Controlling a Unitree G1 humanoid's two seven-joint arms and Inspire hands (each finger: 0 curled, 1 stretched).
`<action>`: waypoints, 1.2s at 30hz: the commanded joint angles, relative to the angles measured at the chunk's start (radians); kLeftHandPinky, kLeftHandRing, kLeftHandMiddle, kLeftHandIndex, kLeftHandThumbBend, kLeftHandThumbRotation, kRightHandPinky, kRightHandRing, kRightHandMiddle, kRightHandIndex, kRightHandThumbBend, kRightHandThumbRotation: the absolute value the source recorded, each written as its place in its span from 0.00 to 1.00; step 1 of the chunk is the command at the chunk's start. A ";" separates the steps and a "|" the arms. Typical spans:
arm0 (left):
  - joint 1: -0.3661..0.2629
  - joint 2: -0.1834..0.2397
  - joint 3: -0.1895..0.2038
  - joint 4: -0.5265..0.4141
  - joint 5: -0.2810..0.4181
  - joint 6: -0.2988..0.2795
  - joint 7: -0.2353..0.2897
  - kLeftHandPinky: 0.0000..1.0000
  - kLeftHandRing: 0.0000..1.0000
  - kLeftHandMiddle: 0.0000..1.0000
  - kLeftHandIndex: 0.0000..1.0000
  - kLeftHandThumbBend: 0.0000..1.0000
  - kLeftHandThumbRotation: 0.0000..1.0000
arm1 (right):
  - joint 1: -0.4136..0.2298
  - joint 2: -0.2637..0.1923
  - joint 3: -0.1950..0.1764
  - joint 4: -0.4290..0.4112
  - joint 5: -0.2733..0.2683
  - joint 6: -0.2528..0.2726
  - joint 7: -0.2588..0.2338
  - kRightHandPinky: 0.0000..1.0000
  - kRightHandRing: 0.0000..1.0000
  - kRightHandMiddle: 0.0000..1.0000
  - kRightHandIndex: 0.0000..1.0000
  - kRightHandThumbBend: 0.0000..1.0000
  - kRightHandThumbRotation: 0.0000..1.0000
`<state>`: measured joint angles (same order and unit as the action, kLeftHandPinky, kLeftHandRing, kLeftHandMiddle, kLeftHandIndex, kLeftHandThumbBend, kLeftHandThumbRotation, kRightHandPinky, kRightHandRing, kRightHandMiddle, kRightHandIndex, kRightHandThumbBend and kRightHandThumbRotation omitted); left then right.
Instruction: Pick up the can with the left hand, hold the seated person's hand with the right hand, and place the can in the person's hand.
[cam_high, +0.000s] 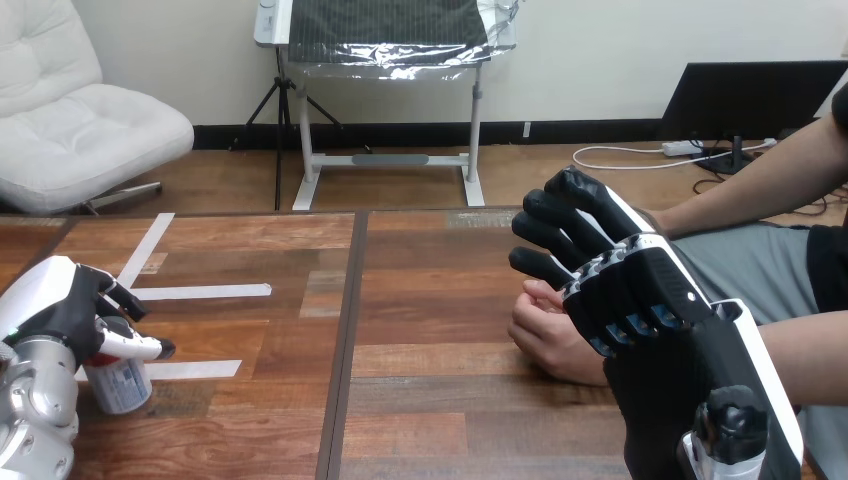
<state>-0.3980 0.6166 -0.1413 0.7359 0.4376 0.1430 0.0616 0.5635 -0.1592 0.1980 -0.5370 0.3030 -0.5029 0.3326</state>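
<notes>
While the can (120, 388) stands about upright at the tabletop's (430, 300) near left corner, long axis vertical and red top upward, its base rests on the wood beside strips of white tape (200, 292). The left hand (60, 300) sits over it, fingers (128, 345) curled round its upper part. Well apart, at the right, the right hand (640, 285) shows its back, its fingers (560, 225) nearly straight and loosely spread, closed on nothing, above the person's hand (548, 338) lying on the tabletop; whether they touch I cannot tell.
</notes>
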 joint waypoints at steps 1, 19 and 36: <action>-0.028 0.009 0.018 -0.032 -0.003 -0.003 0.010 0.41 0.47 0.52 0.50 0.74 0.00 | -0.038 0.007 -0.004 -0.038 0.015 0.003 -0.005 0.85 0.88 0.88 0.88 1.00 0.85; -0.043 0.018 -0.003 -0.037 0.017 0.053 -0.056 0.49 0.56 0.60 0.55 0.76 0.00 | -0.042 0.006 -0.007 -0.031 0.020 -0.004 0.001 0.85 0.88 0.88 0.88 0.99 0.84; -0.051 0.029 -0.013 -0.039 0.037 0.061 -0.100 0.59 0.72 0.76 0.75 0.88 0.03 | -0.042 0.005 -0.006 -0.037 0.025 0.001 0.001 0.85 0.88 0.88 0.88 1.00 0.85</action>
<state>-0.3981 0.6189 -0.1457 0.7353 0.4569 0.2079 -0.0346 0.5627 -0.1595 0.1956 -0.5375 0.3165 -0.5009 0.3343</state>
